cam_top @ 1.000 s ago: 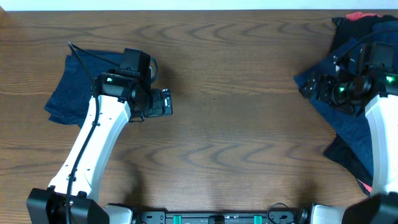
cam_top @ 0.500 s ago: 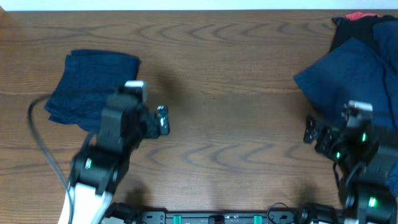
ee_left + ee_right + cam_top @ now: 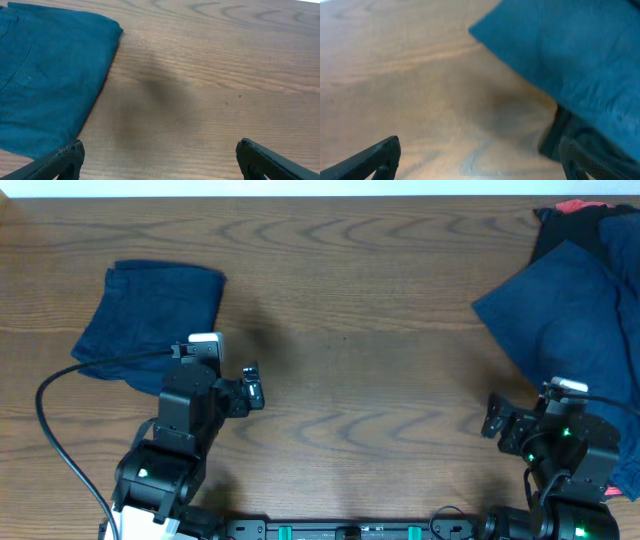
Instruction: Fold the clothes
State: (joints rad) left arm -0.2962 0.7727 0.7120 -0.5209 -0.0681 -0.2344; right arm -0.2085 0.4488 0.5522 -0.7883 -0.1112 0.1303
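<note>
- Navy folded garment point(image 3: 150, 315) lies at 10 o'clock on tabletop point(image 3: 350, 300), prob. parked as done
- Unfolded clothes heap point(image 3: 580, 320) at 2 o'clock, awaiting pickup
- Empty, jaws apart: left claw point(image 3: 253, 387) & right claw point(image 3: 492, 415), at 8 & 4 o'clock

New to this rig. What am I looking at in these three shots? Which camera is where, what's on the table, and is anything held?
It is a robot with a left arm and a right arm at a wooden table. One picture comes from a fixed camera overhead. The other two come from a camera on each wrist, so the dark shapes in their bottom corners are that arm's own fingers.

The left gripper is near a navy garment that lies flat and looks folded. The right gripper is beside a heap of clothes. The heap has navy cloth on top, with a black piece and a red piece at the far corner.

Both sets of fingers stand wide apart and hold nothing.
</note>
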